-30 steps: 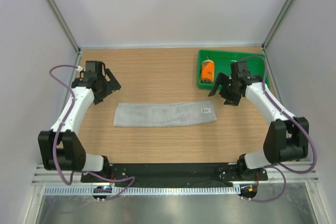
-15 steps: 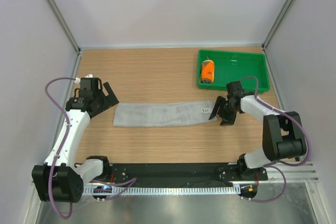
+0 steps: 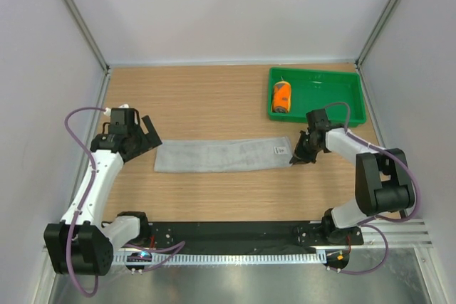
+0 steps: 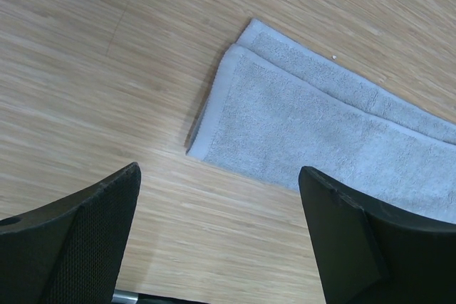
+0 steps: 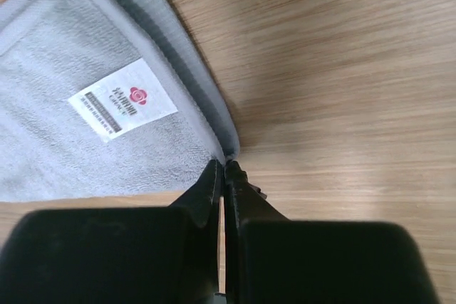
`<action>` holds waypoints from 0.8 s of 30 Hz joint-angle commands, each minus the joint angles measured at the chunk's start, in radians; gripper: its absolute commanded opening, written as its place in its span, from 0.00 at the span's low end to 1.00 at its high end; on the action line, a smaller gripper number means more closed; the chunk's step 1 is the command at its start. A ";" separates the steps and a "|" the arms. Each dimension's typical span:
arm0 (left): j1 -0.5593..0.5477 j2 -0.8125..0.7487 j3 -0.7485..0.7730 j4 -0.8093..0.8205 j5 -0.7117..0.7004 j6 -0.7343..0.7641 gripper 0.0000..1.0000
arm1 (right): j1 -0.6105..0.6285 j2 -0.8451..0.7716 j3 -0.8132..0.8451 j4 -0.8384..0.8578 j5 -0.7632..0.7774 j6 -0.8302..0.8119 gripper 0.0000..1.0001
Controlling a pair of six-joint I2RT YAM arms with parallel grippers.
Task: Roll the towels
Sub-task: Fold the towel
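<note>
The green tray sits at the 1 o'clock corner of the table. It contains the orange towel, rolled, at the tray's 9 o'clock end; the rest of the tray floor is bare

The left arm reaches forward along the 9 o'clock side. The left gripper has its jaws spread wide and holds nothing; it is just beside the grey towel's 9 o'clock end, not touching it. The right arm bends inward from the 3 o'clock side. The right gripper is closed, tips together at the towel's 3 o'clock corner; whether cloth is pinched cannot be determined

The grey towel lies flat at table centre, folded into a strip running 9 to 3 o'clock, its white label near the right end. Pale walls enclose the wooden table
</note>
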State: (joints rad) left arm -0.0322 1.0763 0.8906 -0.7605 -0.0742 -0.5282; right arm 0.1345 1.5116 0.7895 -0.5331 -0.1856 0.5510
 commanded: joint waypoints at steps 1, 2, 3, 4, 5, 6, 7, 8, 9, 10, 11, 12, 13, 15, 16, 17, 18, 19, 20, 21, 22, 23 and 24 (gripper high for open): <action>0.005 -0.032 0.004 -0.005 0.033 0.028 0.92 | -0.001 -0.114 0.033 -0.040 0.069 -0.006 0.01; 0.005 -0.036 0.007 -0.013 0.040 0.040 0.91 | 0.001 -0.132 0.040 -0.057 0.107 -0.008 0.01; 0.005 -0.042 0.007 -0.020 0.050 0.048 0.91 | 0.011 -0.151 0.060 -0.086 0.121 -0.010 0.01; 0.003 -0.059 0.008 -0.028 0.053 0.054 0.91 | 0.023 -0.171 0.074 -0.099 0.136 -0.014 0.01; 0.002 -0.068 0.007 -0.030 0.054 0.050 0.91 | 0.039 -0.174 0.091 -0.114 0.165 -0.014 0.01; 0.000 -0.082 -0.007 -0.017 0.066 0.053 0.91 | 0.078 -0.174 0.109 -0.149 0.179 -0.014 0.01; 0.000 -0.099 -0.016 -0.005 0.068 0.057 0.91 | 0.098 -0.174 0.143 -0.163 0.181 -0.010 0.01; 0.000 -0.104 -0.024 0.007 0.111 0.057 0.91 | 0.118 -0.169 0.158 -0.171 0.214 0.000 0.01; 0.000 -0.104 -0.028 0.024 0.114 0.059 0.91 | 0.144 -0.168 0.177 -0.183 0.233 0.006 0.01; 0.002 -0.095 -0.027 0.023 0.117 0.060 0.91 | 0.192 -0.160 0.215 -0.189 0.242 0.015 0.01; 0.000 -0.090 -0.025 0.021 0.123 0.062 0.91 | 0.223 -0.145 0.238 -0.205 0.256 0.032 0.01; 0.000 -0.084 -0.024 0.021 0.126 0.065 0.91 | 0.278 -0.133 0.287 -0.208 0.276 0.043 0.01; 0.000 -0.081 -0.024 0.023 0.129 0.065 0.90 | 0.310 -0.117 0.312 -0.212 0.282 0.049 0.01; 0.000 -0.075 -0.022 0.021 0.136 0.068 0.90 | 0.359 -0.061 0.402 -0.232 0.293 0.064 0.01; 0.000 -0.078 -0.022 0.023 0.136 0.069 0.90 | 0.410 -0.042 0.431 -0.240 0.299 0.069 0.01; 0.000 -0.084 -0.024 0.023 0.136 0.069 0.90 | 0.431 -0.018 0.459 -0.248 0.299 0.073 0.01; 0.000 -0.087 -0.024 0.024 0.134 0.068 0.90 | 0.454 0.020 0.518 -0.254 0.301 0.082 0.01; 0.000 -0.091 -0.025 0.026 0.133 0.065 0.90 | 0.474 0.042 0.546 -0.257 0.301 0.087 0.01; 0.000 -0.099 -0.027 0.029 0.132 0.065 0.90 | 0.517 0.062 0.574 -0.258 0.301 0.090 0.01; 0.002 -0.104 -0.028 0.026 0.132 0.063 0.90 | 0.537 0.106 0.633 -0.261 0.304 0.095 0.01; 0.000 -0.108 -0.028 0.027 0.132 0.062 0.90 | 0.557 0.128 0.667 -0.268 0.307 0.098 0.01; 0.002 -0.111 -0.030 0.029 0.132 0.062 0.90 | 0.595 0.151 0.703 -0.287 0.310 0.098 0.01; 0.000 -0.121 -0.032 0.029 0.129 0.062 0.90 | 0.611 0.179 0.768 -0.295 0.311 0.099 0.01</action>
State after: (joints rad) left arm -0.0322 0.9913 0.8619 -0.7597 0.0319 -0.4847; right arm 0.6868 1.6470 1.4242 -0.7898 0.0959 0.6243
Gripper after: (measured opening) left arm 0.902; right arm 0.042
